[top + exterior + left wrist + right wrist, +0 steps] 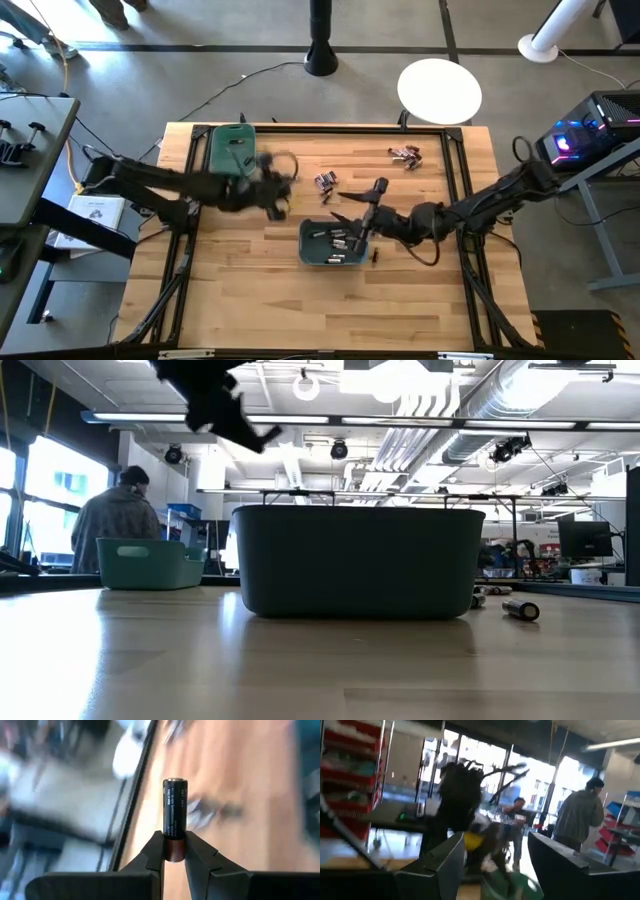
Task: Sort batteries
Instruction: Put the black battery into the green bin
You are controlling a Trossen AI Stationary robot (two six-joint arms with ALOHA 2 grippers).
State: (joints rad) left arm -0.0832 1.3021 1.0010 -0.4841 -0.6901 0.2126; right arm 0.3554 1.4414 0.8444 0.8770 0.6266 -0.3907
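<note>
The step in hand looks like a carry: the left gripper is clamped on one battery, held by its copper-brown lower end so that the dark, printed body and silvery cap stand up clear of the fingers; in the high view that gripper sits left of centre, between the green bin at the upper left of the table and the loose cells.

The right gripper hangs over the upper edge of the dark teal bin at the centre of the frame, its fingers spread and nothing visibly between them; in its own wrist view the two fingers stand well apart, which reads as a release just made or a reach about to begin, though I cannot tell which.

Batteries lie in four places in the high view: several inside the dark teal bin, a couple inside the green bin, a small cluster on the bare wood just above it, and another cluster toward the upper right of the table; one more lies just outside the bin's right wall. In the low view a couple of cells rest on the wood at the right of the big dark bin.

The next move, as I judge it, is to bring the held cell over the green bin and open the fingers above it; the upright grip leaves little margin, so a tilt could drop it short.
</note>
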